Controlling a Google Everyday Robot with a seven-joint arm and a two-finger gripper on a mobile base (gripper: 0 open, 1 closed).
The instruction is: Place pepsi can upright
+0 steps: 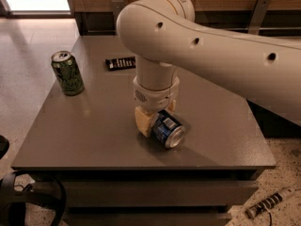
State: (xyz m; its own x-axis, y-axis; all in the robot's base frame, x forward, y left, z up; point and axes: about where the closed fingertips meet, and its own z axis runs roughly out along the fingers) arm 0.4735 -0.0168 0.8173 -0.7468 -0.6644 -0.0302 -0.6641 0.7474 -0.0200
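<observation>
The pepsi can, dark blue with a silver end facing the front right, lies tilted on its side on the grey table, near the middle front. My gripper comes straight down from the big white arm and is closed around the can. One pale yellow finger is on the can's left side. The other finger is mostly hidden behind the can. The can's lower edge touches the tabletop or is very close to it.
A green-and-black patterned can stands upright at the table's left rear. A flat black remote-like object lies at the back. The table's front edge is close to the pepsi can. Cables lie on the floor at lower left.
</observation>
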